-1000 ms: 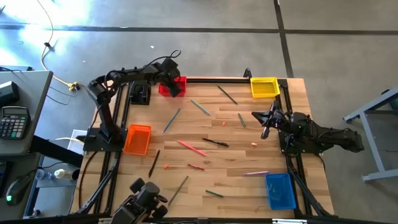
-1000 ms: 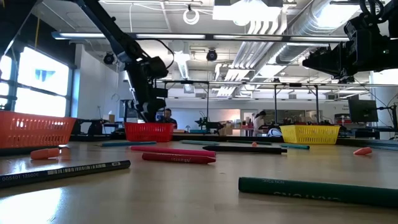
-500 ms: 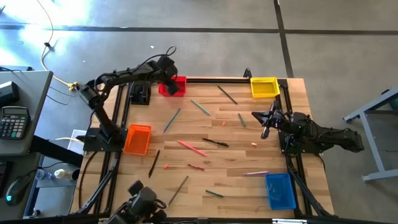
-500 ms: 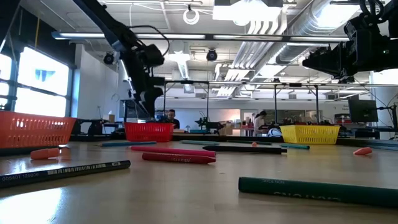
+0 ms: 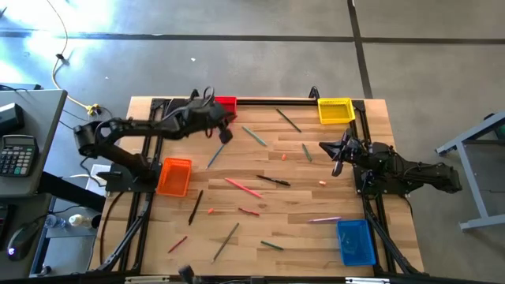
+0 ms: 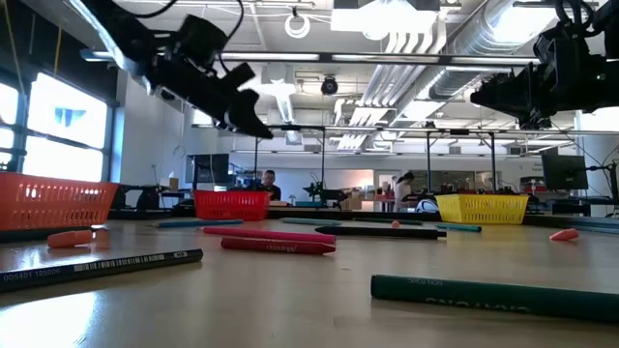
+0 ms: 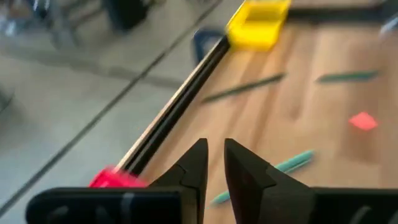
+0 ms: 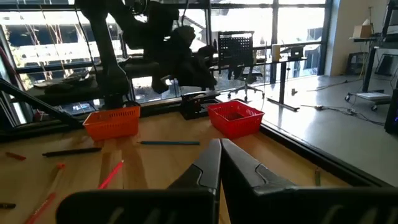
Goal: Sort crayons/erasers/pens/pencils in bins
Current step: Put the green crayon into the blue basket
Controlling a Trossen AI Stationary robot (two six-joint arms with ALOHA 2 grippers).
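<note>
**Pincer empty beside the red bin, picking the next stick**

My left pincer (image 5: 225, 134) hangs above the worktop (image 5: 260, 237) at about five o'clock from the red bin (image 5: 226, 103), its fingers (image 7: 198, 163) nearly pressed together with a thin gap between them and nothing in it. My right pincer (image 5: 335, 168) waits pressed shut at three o'clock on the worktop, below the yellow bin (image 5: 334, 110).

Closest to me is a blue pen (image 5: 218, 152) at six o'clock from my left pincer, lying slanted. To take it well, I judge I should spread my fingers first, turn my wrist so they cross the pen's length, come down over its middle, and close only once both tips flank it.
</note>
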